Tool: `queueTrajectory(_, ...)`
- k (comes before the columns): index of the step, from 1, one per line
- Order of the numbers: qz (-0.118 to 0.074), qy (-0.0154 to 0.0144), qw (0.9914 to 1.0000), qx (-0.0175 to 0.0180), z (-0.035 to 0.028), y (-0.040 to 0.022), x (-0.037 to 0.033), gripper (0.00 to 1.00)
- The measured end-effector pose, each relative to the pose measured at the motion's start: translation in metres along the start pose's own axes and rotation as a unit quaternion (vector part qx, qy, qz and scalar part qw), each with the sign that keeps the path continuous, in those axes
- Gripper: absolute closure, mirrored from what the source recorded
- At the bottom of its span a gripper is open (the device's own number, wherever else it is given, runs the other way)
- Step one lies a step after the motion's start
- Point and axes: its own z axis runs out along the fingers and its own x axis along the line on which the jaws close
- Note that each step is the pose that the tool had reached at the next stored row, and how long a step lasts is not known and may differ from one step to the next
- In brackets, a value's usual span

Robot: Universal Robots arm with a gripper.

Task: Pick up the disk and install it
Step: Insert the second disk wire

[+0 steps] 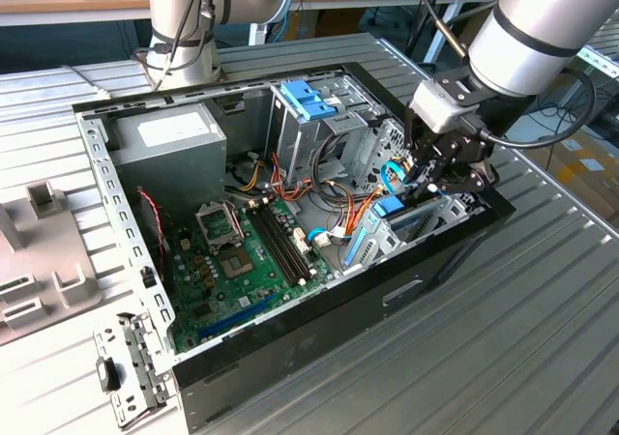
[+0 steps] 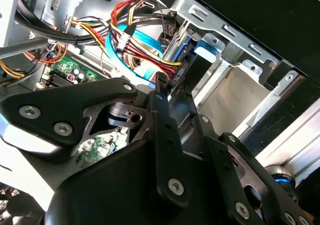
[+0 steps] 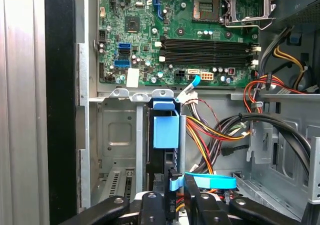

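Now tool (image 1: 432,179) over disk (image 3: 165,130) in drive bay (image 3: 117,135).

Disk (image 3: 165,132): bright blue rail, dark body. Gripper (image 1: 437,171) black; arm (image 1: 542,29) light grey w/ black band. Motherboard (image 1: 237,261) green. Cables (image 2: 142,50) red, yellow, orange, black. Case (image 1: 338,309) black, metal inside grey.

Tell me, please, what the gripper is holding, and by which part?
Nothing yet: the gripper is part open at the disk's end edge as it stands in the drive bay.
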Motion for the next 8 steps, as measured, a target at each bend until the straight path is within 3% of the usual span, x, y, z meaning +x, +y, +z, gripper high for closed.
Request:
queueTrajectory(3,0.0,-0.0002,1.0,0.0,-0.009,-0.0005,-0.0008,0.7)
queueTrajectory(7,0.0,-0.0004,1.0,0.0,-0.0119,-0.0007,-0.0033,0.72)
queueTrajectory(8,0.0,-0.0004,1.0,0.0,-0.0118,-0.0006,-0.0037,0.78)
